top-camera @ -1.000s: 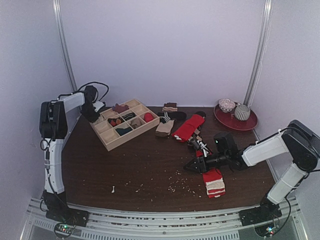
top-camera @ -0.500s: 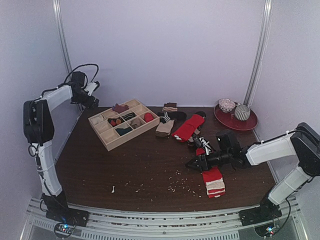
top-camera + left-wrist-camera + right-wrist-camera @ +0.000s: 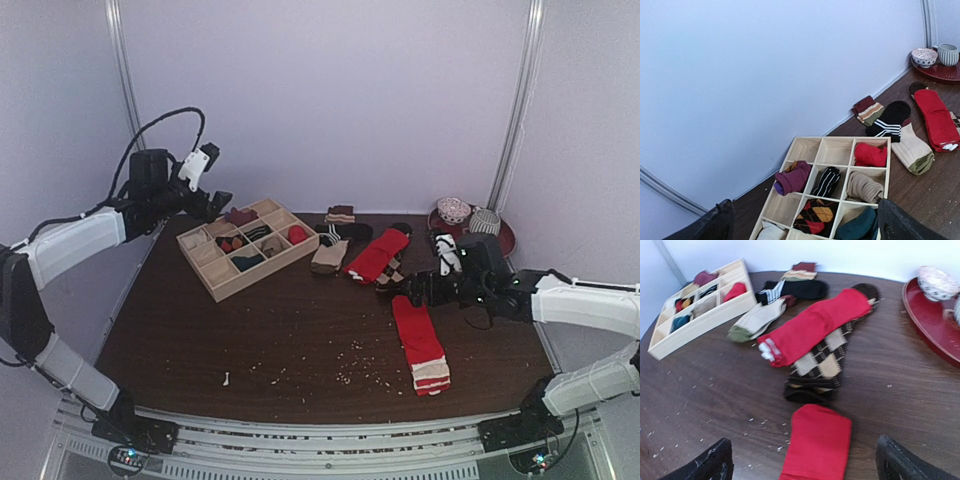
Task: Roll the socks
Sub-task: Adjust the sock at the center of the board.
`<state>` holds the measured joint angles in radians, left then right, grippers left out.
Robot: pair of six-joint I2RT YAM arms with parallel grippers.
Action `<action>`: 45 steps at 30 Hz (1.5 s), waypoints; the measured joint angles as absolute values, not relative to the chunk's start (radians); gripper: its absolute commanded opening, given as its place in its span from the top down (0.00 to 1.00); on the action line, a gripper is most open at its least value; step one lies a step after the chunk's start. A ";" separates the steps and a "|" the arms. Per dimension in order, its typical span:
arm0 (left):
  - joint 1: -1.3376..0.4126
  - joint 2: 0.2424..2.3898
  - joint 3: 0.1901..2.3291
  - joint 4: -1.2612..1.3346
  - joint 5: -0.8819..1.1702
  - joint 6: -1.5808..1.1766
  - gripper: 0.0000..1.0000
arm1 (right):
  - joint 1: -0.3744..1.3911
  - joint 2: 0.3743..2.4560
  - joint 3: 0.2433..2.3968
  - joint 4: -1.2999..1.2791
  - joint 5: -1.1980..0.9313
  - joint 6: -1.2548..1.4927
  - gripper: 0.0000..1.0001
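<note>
The red sock (image 3: 417, 337) lies flat and stretched out on the brown table, its white-striped end (image 3: 432, 377) toward the front. My right gripper (image 3: 418, 291) hovers open just over its plain far end, holding nothing. In the right wrist view the red sock (image 3: 818, 446) lies between my spread fingers (image 3: 710, 463). The cream sock (image 3: 330, 255) with an olive-green end lies by the wooden box; it shows as cream sock (image 3: 759, 319) and cream sock (image 3: 911, 148). My left gripper (image 3: 216, 200) hangs open above the box's far left corner.
A wooden divider box (image 3: 222, 280) at the back left holds several rolled socks. A plain red sock (image 3: 379, 254), an argyle sock (image 3: 823, 361) and a black-and-white striped sock (image 3: 344, 234) lie behind the red one. A red tray (image 3: 492, 247) with two bowls stands back right. Crumbs dot the table.
The right gripper drew back toward the far right and opened; the red sock still lies stretched flat. The left arm rose from the back-left corner toward the box and opened.
</note>
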<state>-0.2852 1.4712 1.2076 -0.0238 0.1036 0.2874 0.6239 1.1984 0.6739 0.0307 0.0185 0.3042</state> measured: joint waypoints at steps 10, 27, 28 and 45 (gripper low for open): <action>-0.294 1.421 1.045 0.279 0.263 0.084 0.02 | 0.621 1.038 0.672 -0.157 0.284 0.380 0.50; -0.466 1.270 0.813 0.334 0.253 -0.054 0.02 | 0.698 1.169 0.463 -0.090 0.046 0.607 0.63; -0.478 1.268 0.813 0.324 0.241 -0.060 0.02 | 0.706 1.170 0.456 -0.086 0.050 0.621 0.63; -0.648 1.110 0.770 0.090 0.096 -0.142 0.02 | 0.929 1.452 0.476 0.166 0.233 0.804 0.60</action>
